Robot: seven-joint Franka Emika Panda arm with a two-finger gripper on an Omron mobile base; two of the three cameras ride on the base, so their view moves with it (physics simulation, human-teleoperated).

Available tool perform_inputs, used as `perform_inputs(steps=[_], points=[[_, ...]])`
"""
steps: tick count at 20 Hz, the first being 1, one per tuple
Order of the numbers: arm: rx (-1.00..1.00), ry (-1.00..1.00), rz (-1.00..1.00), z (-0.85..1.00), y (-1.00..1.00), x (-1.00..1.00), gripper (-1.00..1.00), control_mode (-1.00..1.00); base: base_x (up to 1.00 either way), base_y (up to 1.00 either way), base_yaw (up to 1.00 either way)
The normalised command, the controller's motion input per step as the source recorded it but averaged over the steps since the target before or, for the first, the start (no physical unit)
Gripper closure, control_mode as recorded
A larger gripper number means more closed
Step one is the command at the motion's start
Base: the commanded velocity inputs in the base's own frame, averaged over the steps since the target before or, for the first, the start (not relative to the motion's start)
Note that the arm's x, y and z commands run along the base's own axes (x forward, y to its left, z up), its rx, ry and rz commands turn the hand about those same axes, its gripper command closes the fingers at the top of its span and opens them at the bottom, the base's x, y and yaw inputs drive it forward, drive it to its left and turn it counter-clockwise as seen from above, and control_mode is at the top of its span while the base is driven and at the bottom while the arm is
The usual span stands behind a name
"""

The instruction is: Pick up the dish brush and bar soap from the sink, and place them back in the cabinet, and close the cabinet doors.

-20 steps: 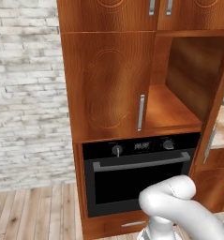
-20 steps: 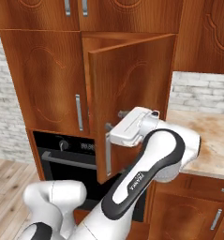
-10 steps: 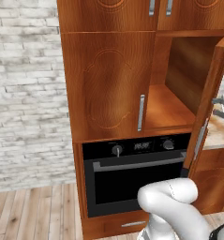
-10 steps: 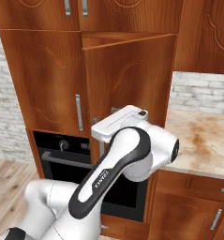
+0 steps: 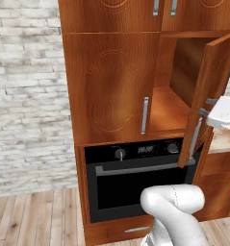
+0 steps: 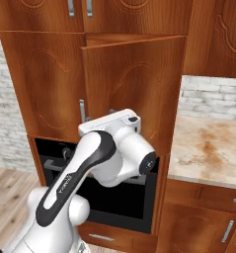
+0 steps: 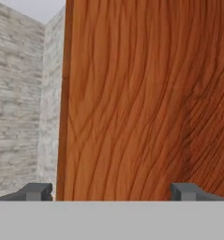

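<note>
**Right cabinet door half shut, jaws wide and holding nothing**

We see the cabinet (image 5: 111, 86) standing over the black oven (image 5: 135, 182), with a brick wall (image 5: 25, 96) to its left. Of the two cabinet doors (image 5: 109, 89), the left one is closed flat, with its silver handle (image 5: 144, 115) upright near its right edge. The right door (image 5: 210, 96) is swung out at an angle, so we can look past it onto the wooden shelf (image 5: 167, 113) inside the compartment. The part of the shelf that we can see is bare wood; we cannot tell where the dish brush and the bar soap are.

In the left base view the gripper (image 5: 209, 108) is at the outer face of the right door, near that door's handle (image 5: 197, 137), on the far right side of the scene. In the right base view the white hand (image 6: 112, 123) is pressed close against the same door (image 6: 134, 89), low on its panel, with the arm bending down to the near left. To the right of the cabinet lies the tan marble desk (image 6: 213, 148).

In the hand view the wood grain of the door (image 7: 146, 103) is directly in front, and the two dark fingertips (image 7: 37, 191) stand far apart at the bottom. The jaws are wide open and grip nothing; whether they touch the door we cannot tell
</note>
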Motion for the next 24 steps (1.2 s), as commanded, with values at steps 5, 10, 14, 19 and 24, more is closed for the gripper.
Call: perform_inputs(steps=[5, 10, 14, 19, 24], points=[[0.0, 0.0, -0.14, 0.0, 0.28, 0.5, -1.0, -1.0, 0.0, 0.0, 0.0], [0.0, 0.0, -0.09, 0.0, 0.15, 0.52, -1.0, -1.0, 0.0, 0.0, 0.0], [0.0, 0.0, -0.05, 0.0, 0.07, 0.52, -1.0, -1.0, 0.0, 0.0, 0.0], [0.0, 0.0, -0.04, 0.0, 0.04, 0.49, -1.0, -1.0, 0.0, 0.0, 0.0], [0.0, 0.0, -0.04, 0.0, 0.04, 0.44, -1.0, -1.0, 0.0, 0.0, 0.0]])
